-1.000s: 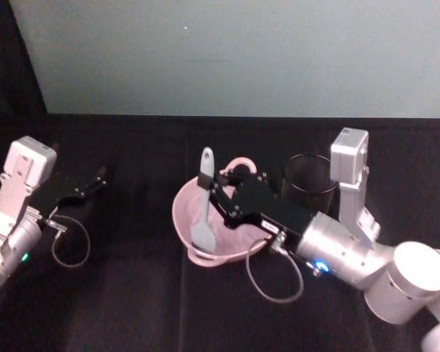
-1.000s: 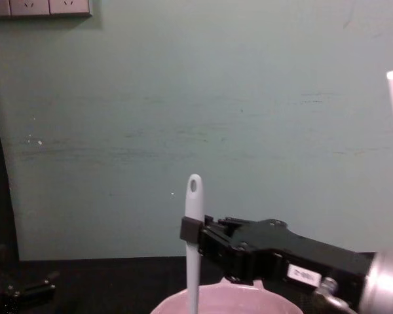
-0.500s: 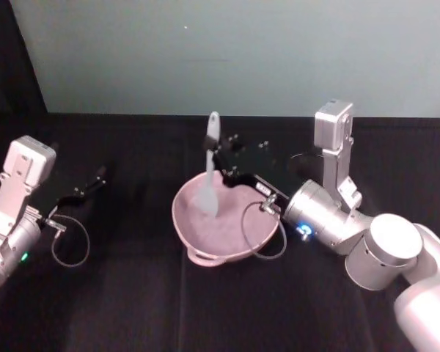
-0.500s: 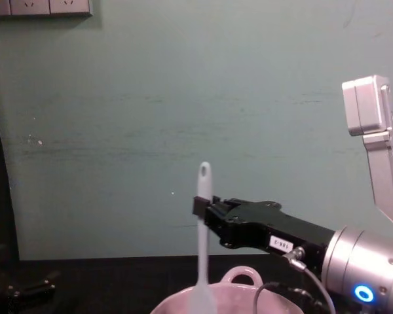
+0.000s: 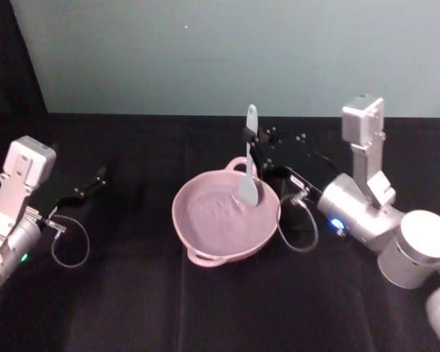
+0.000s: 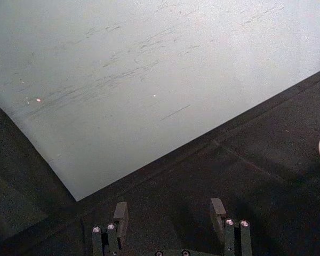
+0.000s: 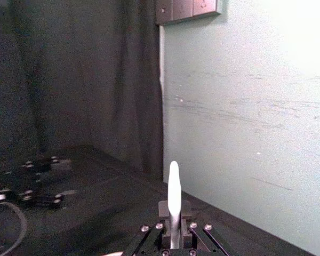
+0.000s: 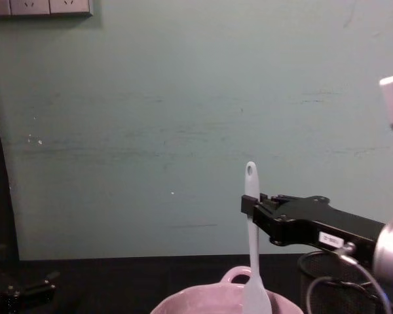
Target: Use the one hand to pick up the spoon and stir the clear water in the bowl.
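Spoon (image 5: 248,158) handle stands nearly upright, its holed tip pointing up and its broad scoop lowered inside the pale pink bowl (image 5: 177,214), toward the bowl's right side and close to the far rim. In the chest view the spoon (image 8: 251,242) rises well above the bowl (image 8: 209,299), just beside the small loop handle (image 8: 238,275) on the rim. The right hand (image 5: 248,135) reaches in from the right, level over the bowl's edge, and grips the slim handle high up, below the hole; its black fingers are closed on it from both sides, as the right wrist view shows with the spoon (image 7: 174,200) clamped between them. A black wire-mesh cup (image 8: 318,273) sits under that hand, to the right of the bowl. The bowl stands near the middle of the black bench (image 5: 132,293). The left hand (image 5: 97,178) lies low over the bench well to the left, apart from the bowl, its fingers (image 6: 120,212) spread with nothing between them. A pale teal wall (image 8: 150,118) rises behind the bench.
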Available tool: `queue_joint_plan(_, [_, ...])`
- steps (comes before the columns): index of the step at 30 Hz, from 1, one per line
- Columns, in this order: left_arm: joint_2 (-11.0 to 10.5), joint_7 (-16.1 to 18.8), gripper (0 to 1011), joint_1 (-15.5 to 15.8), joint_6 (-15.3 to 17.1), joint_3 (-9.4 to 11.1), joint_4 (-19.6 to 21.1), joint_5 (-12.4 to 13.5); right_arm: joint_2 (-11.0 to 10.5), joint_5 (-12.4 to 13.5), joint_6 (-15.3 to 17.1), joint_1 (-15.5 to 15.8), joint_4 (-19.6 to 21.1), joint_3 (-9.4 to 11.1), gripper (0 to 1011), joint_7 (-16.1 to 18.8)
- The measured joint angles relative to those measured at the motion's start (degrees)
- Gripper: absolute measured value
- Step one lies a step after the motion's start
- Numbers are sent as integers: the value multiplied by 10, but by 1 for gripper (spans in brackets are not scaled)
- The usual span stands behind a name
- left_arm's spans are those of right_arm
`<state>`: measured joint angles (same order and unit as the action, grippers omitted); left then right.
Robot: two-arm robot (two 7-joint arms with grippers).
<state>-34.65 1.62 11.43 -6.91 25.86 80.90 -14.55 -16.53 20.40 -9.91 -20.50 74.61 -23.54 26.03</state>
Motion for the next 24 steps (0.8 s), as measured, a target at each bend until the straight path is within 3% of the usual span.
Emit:
queue_joint_plan(7, [0, 0, 1011, 0, 0, 0, 0, 0, -29, 30, 32, 52, 85, 9, 110, 25])
queue_joint_plan(12, [0, 0, 1010, 0, 0, 0, 0, 0, -36, 44, 49, 68, 115, -5, 110, 38])
queue_joint_plan(20, [0, 0, 1011, 0, 0, 0, 0, 0, -25, 52, 61, 56, 101, -31, 110, 47])
queue_joint_plan(24, [0, 0, 1011, 0, 0, 0, 0, 0, -3, 41, 30, 37, 69, -41, 110, 42])
